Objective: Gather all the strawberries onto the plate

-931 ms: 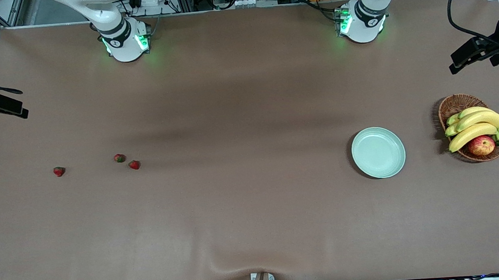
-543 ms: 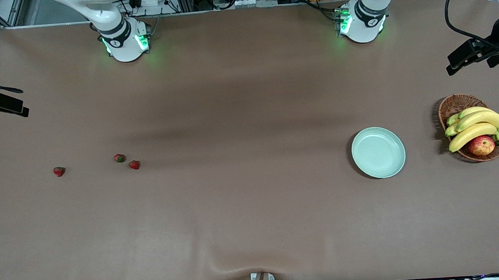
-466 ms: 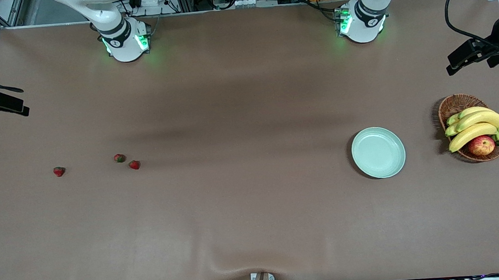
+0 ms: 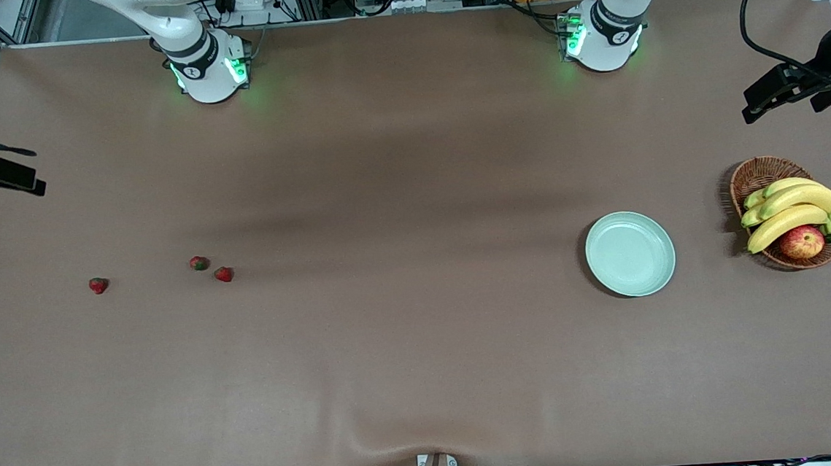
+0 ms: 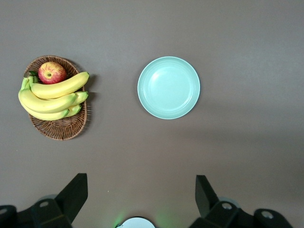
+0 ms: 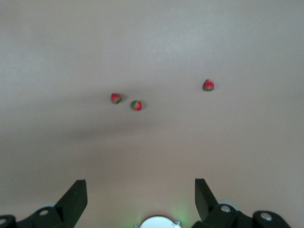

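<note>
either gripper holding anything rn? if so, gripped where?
Nothing held. Left gripper open, high over the plate; right gripper open, high over the strawberries, all three on the table.

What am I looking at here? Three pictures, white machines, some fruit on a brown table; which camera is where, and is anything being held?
The white machines are two robot arms bolted along one table edge. The big picture comes from a high camera facing them. The other two come from cameras on the arms' wrists, looking down past each arm's two black fingers. The left gripper is open above the mint-green plate and a wicker basket holding bananas and an apple. The right gripper is open above three small strawberries, which lie at the right arm's end of the table. Nothing is held; the plate has no berries on it yet.
</note>
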Controlling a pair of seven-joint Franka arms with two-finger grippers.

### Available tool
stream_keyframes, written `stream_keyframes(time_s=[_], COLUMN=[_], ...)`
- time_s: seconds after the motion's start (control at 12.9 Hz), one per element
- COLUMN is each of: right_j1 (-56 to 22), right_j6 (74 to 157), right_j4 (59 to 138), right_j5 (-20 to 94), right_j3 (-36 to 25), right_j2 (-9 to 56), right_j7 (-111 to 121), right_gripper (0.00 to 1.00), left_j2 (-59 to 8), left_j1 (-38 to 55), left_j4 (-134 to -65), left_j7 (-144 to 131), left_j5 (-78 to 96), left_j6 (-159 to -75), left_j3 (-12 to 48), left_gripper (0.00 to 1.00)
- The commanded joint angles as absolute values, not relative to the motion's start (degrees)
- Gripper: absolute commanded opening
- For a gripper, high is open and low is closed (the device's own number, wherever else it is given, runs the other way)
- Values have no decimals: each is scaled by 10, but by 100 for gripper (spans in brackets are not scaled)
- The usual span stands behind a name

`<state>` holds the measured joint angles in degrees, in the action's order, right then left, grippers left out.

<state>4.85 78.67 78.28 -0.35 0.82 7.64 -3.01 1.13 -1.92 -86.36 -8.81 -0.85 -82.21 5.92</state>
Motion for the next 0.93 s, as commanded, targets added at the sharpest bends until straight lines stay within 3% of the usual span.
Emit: stream_keyframes(time_s=[0.0,0.31,0.7,0.85], right_j1=[65,93,162,180], right_j6=[851,930,1131,1157], right_j4=[817,828,894,906], right_j5=[-25,-86,-85,-83], right_j3=[6,5,4,4], right_j2=[92,185,276,315], right_j7=[-29,42,176,209], right_gripper=[100,100,100,100], left_j2=[13,12,2,-4], left_j1=[-23,-21,-17,-17], left_j4=[-866,-867,-874,-875], left_j7=[-80,-82,-90,-91], left_j5=[-15,-12,-11,-11], left_j6=[-816,-819,-841,-850], left_j3=[64,64,76,83], left_gripper=[100,100,100,100])
